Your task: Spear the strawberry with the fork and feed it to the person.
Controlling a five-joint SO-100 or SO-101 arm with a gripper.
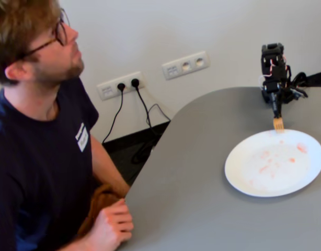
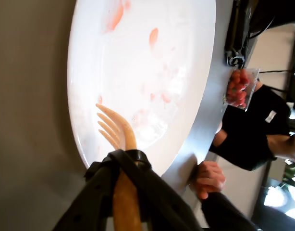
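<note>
The tan fork (image 1: 278,124) hangs tines-down from the black arm's gripper (image 1: 277,112), just above the far rim of the white plate (image 1: 244,180). In the wrist view the black jaws of the gripper (image 2: 121,159) are closed around the fork's handle, and the bare tines of the fork (image 2: 115,129) hover over the plate (image 2: 90,72). No strawberry piece shows on the plate or the fork, only pink-red juice smears. The person (image 1: 40,130) sits at the left of the fixed view, face turned up and right. His hand (image 1: 113,225) rests at the table's edge.
The grey table (image 1: 192,198) has a rounded edge. Wall sockets with two black cables (image 1: 124,86) are behind it. In the wrist view a clear tub of red fruit (image 2: 239,89) shows beyond the table edge, near the person's dark shirt (image 2: 263,110).
</note>
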